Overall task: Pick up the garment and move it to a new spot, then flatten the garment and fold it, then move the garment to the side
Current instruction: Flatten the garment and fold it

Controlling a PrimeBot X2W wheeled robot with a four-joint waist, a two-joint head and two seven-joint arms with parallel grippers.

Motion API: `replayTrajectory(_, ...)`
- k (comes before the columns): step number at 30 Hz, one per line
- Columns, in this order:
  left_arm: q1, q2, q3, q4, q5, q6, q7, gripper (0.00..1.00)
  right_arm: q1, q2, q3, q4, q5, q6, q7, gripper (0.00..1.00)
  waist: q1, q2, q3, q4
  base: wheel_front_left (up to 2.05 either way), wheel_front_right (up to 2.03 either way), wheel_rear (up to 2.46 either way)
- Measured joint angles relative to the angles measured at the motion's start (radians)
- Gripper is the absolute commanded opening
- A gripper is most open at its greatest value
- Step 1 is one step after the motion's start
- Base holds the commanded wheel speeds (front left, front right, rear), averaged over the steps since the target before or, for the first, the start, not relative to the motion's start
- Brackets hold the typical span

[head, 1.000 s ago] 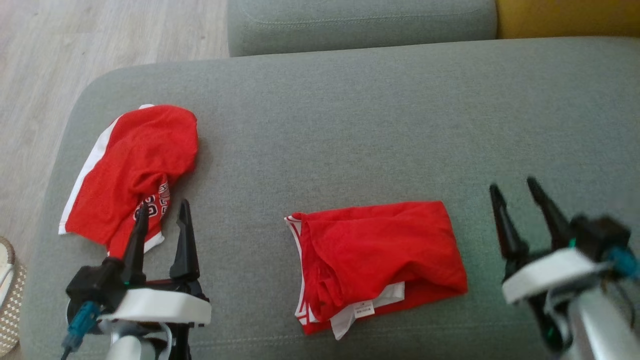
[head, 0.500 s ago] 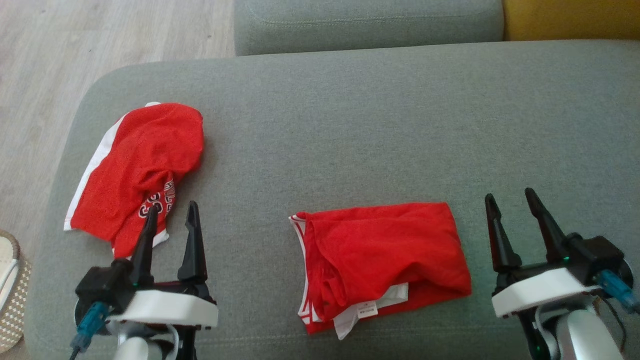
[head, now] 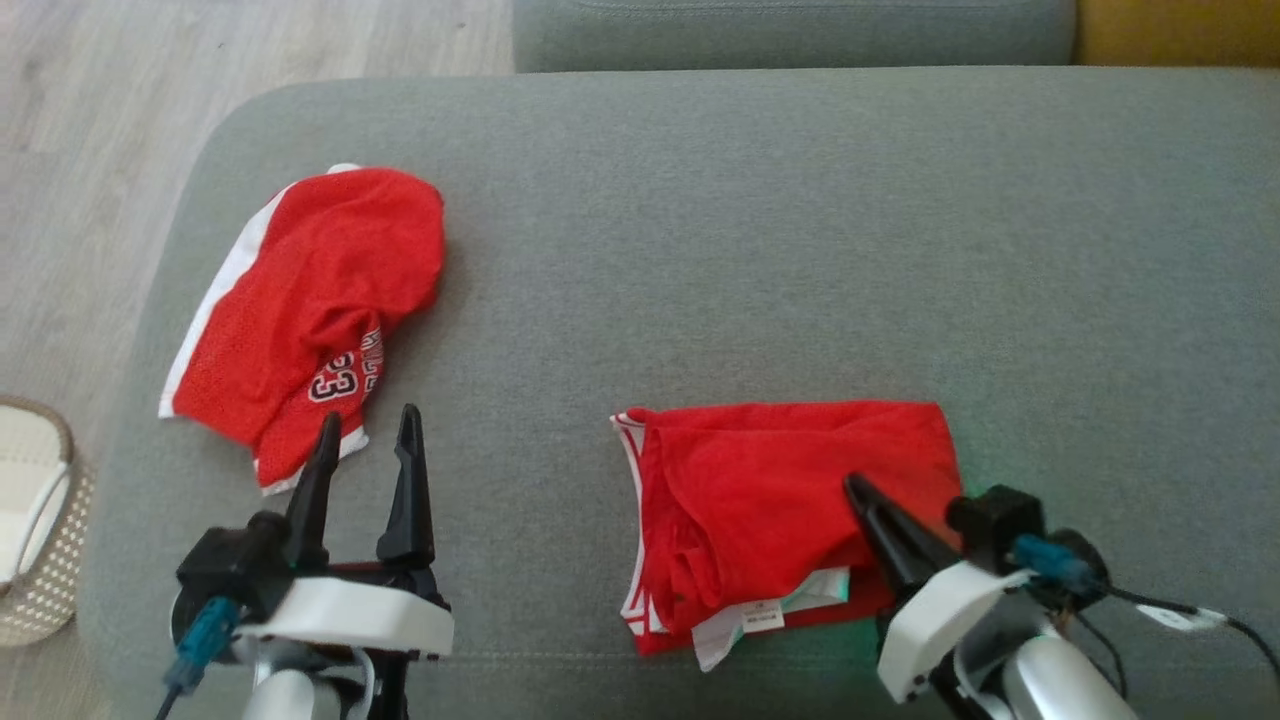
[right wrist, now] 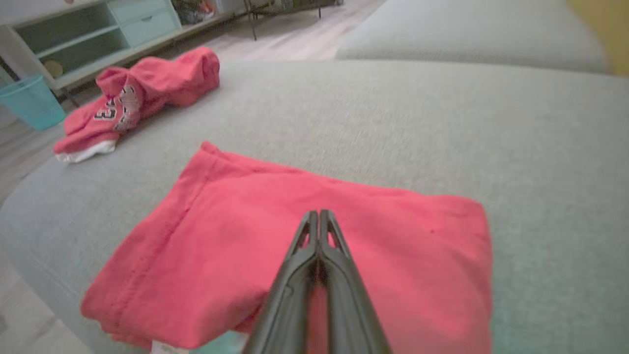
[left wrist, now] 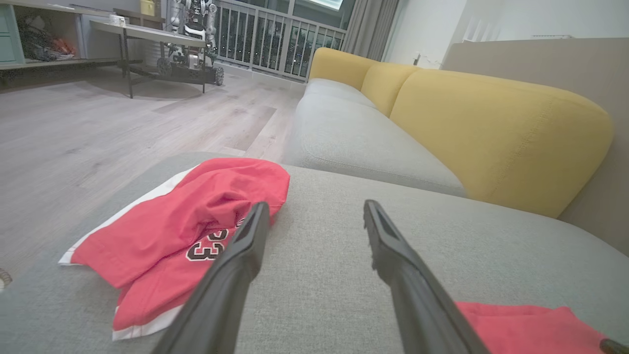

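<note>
Right wrist view: right tool (right wrist: 319, 212), pressed together, over the folded garment (right wrist: 221, 246); keep your push low and even; left tool (head: 369, 418) spread

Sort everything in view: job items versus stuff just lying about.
Job: folded red garment; right pincer, shut, over it; grey sofa seat as work surface.
Lying about: crumpled red jersey; left pincer, open; basket; teal bin; yellow cushion.

A home living room: grey sofa (head: 700, 250) with yellow back cushions (left wrist: 491, 132), wood floor (head: 100, 100), pale shelf unit (right wrist: 98, 24).
</note>
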Motion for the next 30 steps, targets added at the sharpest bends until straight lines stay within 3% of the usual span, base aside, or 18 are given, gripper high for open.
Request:
replayTrajectory(8, -0.014, 0.0, -0.001, 0.003, 0.0, 0.0, 0.0, 1.0, -0.029, -0.012, 0.106, 0.138, 0.036, 0.0, 0.093, 0.0, 0.0, 0.0, 0.004, 0.032, 0.0, 0.0, 0.0)
replayTrajectory(22, -0.017, 0.0, -0.005, 0.003, -0.003, 0.002, 0.0, 1.0, -0.067, -0.017, 0.242, 0.083, 0.095, 0.0, 0.076, 0.0, 0.0, 0.0, 0.013, 0.043, 0.0, 0.0, 0.0)
replayTrajectory(30, -0.023, 0.0, -0.005, 0.003, -0.003, 0.006, 0.0, 1.0, -0.102, -0.007, 0.338, 0.209, 0.144, 0.0, 0.104, 0.0, 0.0, 0.0, 0.025, 0.06, 0.0, 0.0, 0.0)
